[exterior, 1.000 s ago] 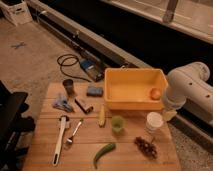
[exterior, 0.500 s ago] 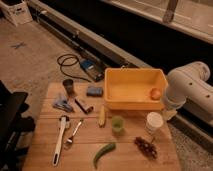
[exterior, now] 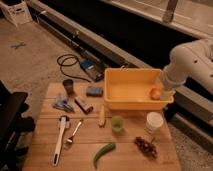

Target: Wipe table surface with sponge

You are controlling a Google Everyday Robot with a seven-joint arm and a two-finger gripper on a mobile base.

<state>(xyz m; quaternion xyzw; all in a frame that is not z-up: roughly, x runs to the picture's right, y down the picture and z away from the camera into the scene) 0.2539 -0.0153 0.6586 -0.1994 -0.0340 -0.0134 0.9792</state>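
The sponge (exterior: 94,91), a small dark-blue block, lies on the table surface (exterior: 131,156) at the back, just left of the yellow tub (exterior: 134,103). My white arm comes in from the right. Its gripper (exterior: 166,89) hangs at the tub's right rim, beside an orange (exterior: 155,93) inside the tub, far to the right of the sponge. Nothing shows in the gripper's grasp.
On the planks lie a pale rag (exterior: 62,104), dark cup (exterior: 68,86), brown bar (exterior: 83,106), yellow fruit (exterior: 102,115), green cup (exterior: 117,123), white cup (exterior: 154,121), grapes (exterior: 146,146), green pepper (exterior: 103,152) and utensils (exterior: 60,140). A blue device (exterior: 89,66) with cable lies on the floor behind.
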